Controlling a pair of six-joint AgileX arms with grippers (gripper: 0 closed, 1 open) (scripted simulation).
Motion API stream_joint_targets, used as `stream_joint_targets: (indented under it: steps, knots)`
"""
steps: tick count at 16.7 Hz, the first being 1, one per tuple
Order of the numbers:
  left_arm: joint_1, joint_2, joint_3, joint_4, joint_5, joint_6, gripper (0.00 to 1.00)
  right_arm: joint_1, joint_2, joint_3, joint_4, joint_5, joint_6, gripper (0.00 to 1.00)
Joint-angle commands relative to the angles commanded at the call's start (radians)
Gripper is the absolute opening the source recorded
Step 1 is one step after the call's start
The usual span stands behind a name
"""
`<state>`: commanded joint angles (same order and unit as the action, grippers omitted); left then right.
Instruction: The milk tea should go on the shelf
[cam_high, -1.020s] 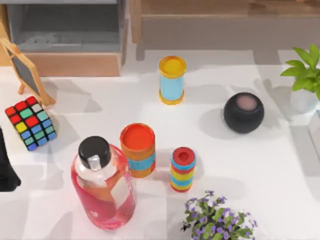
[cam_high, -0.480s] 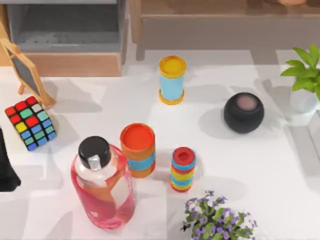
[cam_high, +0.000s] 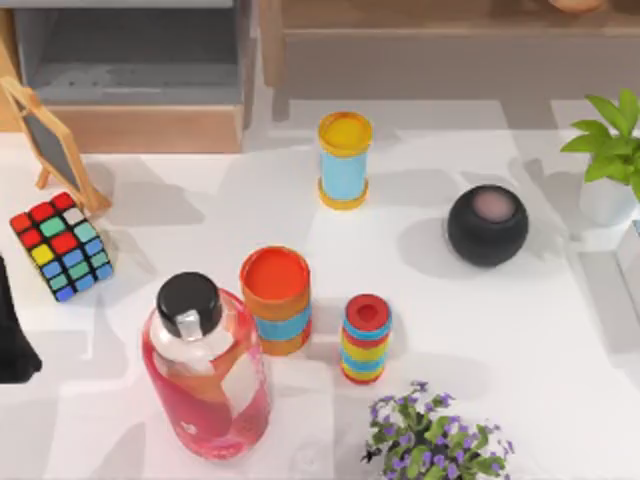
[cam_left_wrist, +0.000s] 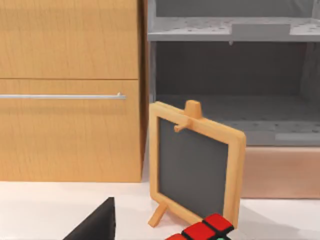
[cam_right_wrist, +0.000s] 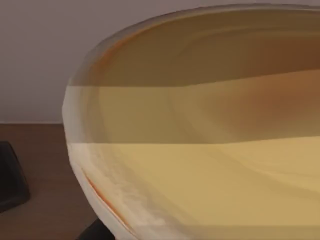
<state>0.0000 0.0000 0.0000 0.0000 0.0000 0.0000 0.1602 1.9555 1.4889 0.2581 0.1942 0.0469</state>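
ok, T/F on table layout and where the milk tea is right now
1. The cube lies at the table's left side. True.
2. The black speaker sits left of the pink bottle. False: it is to the bottle's right.
3. The milk tea stands beside the purple flowers. False: it is close before the right wrist camera, over a brown surface.
4. The small chalkboard stands in front of the grey shelf unit. True.
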Motion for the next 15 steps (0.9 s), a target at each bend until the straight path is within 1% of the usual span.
stream_joint_targets:
  steps: [12,13,15]
  knots:
    - [0.000,0.000,0.000,0.000,0.000,0.000,1.00,0.000,0.000,0.000,0.000,0.000,0.000,0.98]
    - [0.000,0.000,0.000,0.000,0.000,0.000,1.00,0.000,0.000,0.000,0.000,0.000,0.000,1.00]
    - [0.000,0.000,0.000,0.000,0.000,0.000,1.00,0.000,0.000,0.000,0.000,0.000,0.000,1.00]
